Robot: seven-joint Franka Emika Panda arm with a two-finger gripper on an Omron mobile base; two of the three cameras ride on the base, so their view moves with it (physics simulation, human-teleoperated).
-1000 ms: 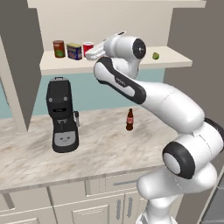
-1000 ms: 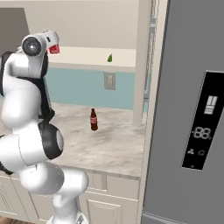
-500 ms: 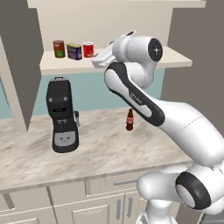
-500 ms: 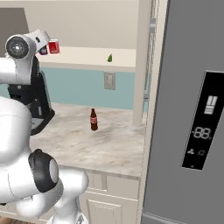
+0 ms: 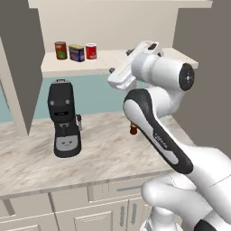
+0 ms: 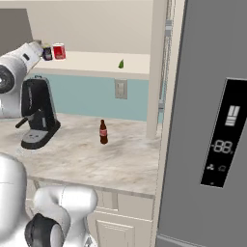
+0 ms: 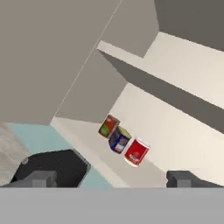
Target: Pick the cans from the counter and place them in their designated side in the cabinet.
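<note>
Since both task cans, the dark blue one with a yellow top (image 5: 76, 53) and the bright red one with a white band (image 5: 91, 51), stood on the cream cabinet's pale shelf board (image 5: 108, 61) beside a dark red can (image 5: 60, 50), placement looked done. The gripper (image 7: 111, 178) hung clear, jaws apart and seemingly empty. Below, the black coffee machine (image 5: 64, 119) sat on the beige marbled counter (image 5: 103, 144).

Left base view looks from behind the arm's left, forward and down. Right base view looks from behind its right. Both share the counter (image 5: 103, 140), coffee machine (image 5: 64, 119) and cabinet (image 5: 113, 61) shelf. Hand view looks along the gripper (image 7: 111, 178), rolled, at that shelf's three cans ahead, from some way off.
</note>
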